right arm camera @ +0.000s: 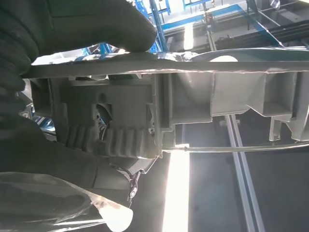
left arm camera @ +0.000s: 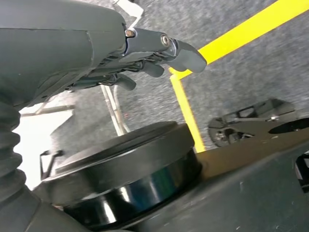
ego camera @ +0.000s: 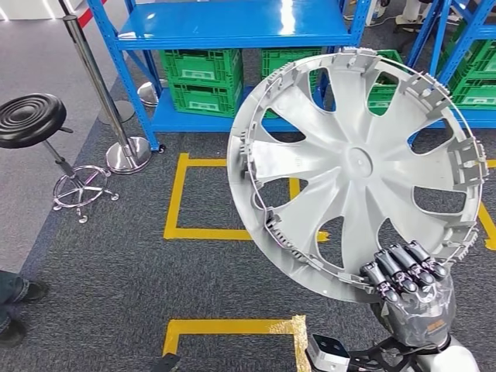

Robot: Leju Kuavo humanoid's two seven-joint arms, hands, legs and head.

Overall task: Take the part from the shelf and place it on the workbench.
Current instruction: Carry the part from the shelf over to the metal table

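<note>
The part is a large silver wheel cover [ego camera: 356, 167] with curved spokes, held up in the air with its ribbed inner side toward me. My right hand [ego camera: 409, 291] grips its lower rim, fingers hooked over the edge. In the right wrist view the rim [right arm camera: 218, 92] runs across close to the camera, with the thumb [right arm camera: 105, 24] pressed on one side of it. My left hand [left arm camera: 153, 53] hangs over the grey carpet, fingers loosely extended and holding nothing.
A blue shelf [ego camera: 234, 31] with green crates [ego camera: 201, 77] stands ahead. Yellow floor tape [ego camera: 201, 232] marks squares on the carpet. A black stool [ego camera: 29, 120] and a chrome barrier post [ego camera: 125, 151] stand at the left. A person's shoes [ego camera: 15, 298] show at the left edge.
</note>
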